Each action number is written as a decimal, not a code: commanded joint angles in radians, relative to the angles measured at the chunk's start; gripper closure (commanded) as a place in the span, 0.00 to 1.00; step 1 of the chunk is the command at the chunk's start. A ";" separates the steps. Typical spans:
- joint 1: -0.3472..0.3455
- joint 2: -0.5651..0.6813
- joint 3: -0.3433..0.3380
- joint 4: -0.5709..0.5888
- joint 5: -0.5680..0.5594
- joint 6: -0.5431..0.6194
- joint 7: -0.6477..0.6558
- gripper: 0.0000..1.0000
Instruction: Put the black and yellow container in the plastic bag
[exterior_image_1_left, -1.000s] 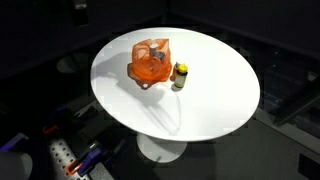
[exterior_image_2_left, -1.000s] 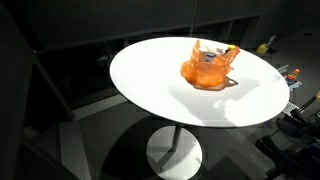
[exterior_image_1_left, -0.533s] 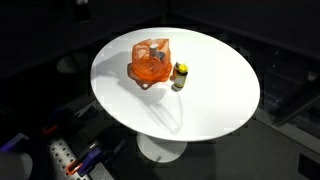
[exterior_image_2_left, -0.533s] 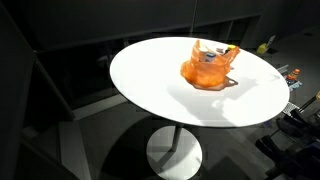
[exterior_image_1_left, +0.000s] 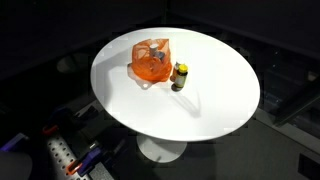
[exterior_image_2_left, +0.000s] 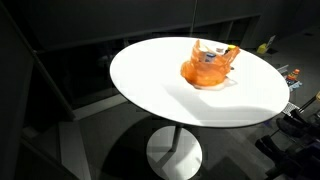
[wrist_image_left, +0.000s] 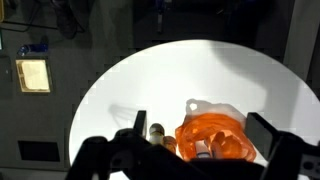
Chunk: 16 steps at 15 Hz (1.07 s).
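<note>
Hovering over the table (exterior_image_1_left: 215, 95), I'm holding the fingers (wrist_image_left: 139, 128) wide apart — black and yellow container (exterior_image_1_left: 180, 75) standing just beside the plastic bag (exterior_image_1_left: 150, 62).

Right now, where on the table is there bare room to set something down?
The table is mostly bare: from the container to the rim away from the bag, and the wide part nearer the camera in both exterior views. Crowded only around bag and container.

Wrist view: gripper (wrist_image_left: 198, 122) was matte black throughout. Two flat, angular fingers (wrist_image_left: 141, 126) rose from jointed linkage bars. Edges looked dark and blurred; markings indistinct.
</note>
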 joint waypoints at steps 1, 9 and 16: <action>-0.006 0.146 -0.024 0.149 0.019 0.020 0.003 0.00; -0.044 0.399 -0.087 0.289 0.047 0.224 -0.023 0.00; -0.083 0.604 -0.107 0.373 0.131 0.248 -0.131 0.00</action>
